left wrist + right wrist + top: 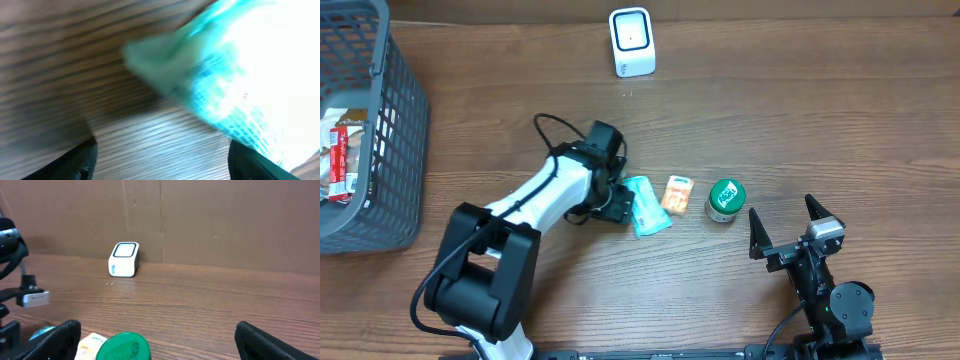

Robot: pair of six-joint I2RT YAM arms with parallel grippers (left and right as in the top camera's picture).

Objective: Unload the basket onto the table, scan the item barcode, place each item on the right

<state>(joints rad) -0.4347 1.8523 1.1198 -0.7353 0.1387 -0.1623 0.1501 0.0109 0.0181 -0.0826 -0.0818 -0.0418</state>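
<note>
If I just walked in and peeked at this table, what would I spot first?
Probably the big white-and-black left arm, stretched over the middle of the table, its claw open right beside a shiny teal packet. An orange packet and a green-lidded tub sit in a row next to it. A little white scanner stands alone at the far edge.

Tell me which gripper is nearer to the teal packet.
Left. The left gripper is right at the edge of the teal packet; the right gripper is apart, beyond the green can.
</note>
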